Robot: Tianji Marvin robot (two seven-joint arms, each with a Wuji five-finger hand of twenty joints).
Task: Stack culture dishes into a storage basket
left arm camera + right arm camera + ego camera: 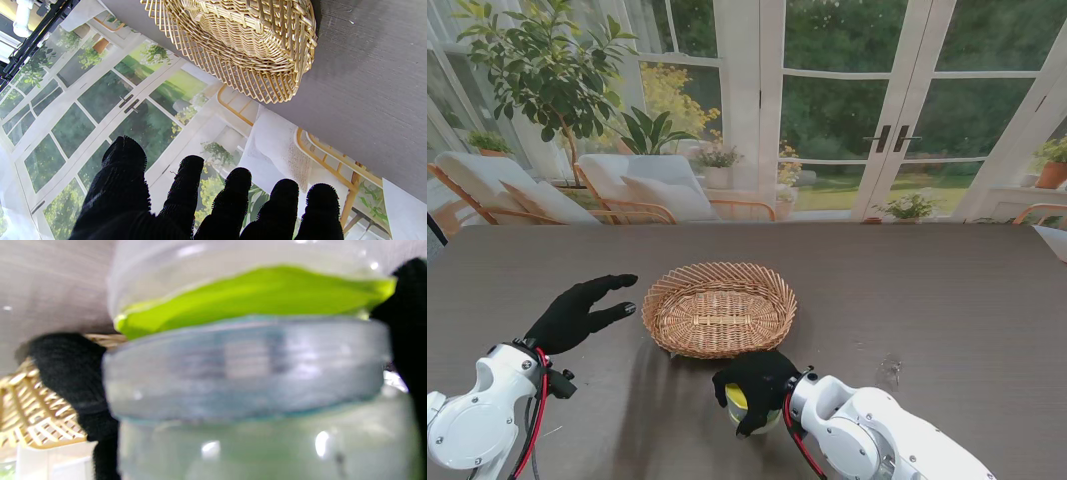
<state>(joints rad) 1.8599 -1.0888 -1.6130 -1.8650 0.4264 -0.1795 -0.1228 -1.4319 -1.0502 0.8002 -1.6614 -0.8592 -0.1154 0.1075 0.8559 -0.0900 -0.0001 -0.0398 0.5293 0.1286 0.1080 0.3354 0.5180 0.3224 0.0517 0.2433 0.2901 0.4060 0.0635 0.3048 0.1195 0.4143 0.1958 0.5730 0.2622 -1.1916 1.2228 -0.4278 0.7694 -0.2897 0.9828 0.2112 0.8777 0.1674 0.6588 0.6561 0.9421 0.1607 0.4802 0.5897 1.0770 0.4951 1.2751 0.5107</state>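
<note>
Right hand (757, 385) fingers (71, 373) clasp culture dish (739, 402) beside basket (719, 309)

I'm looking over a dark grey wood-grain table (947, 300) toward white-framed glass French doors (892, 110) with dark handles, daylight and green garden behind them. Left of the doors stands a tall leafy potted tree (547, 70), with two cushioned wooden lounge chairs (642, 190) near its base. Small potted plants (912, 207) sit on the floor just beside the doors, a terracotta pot (1052, 172) to their right.
</note>
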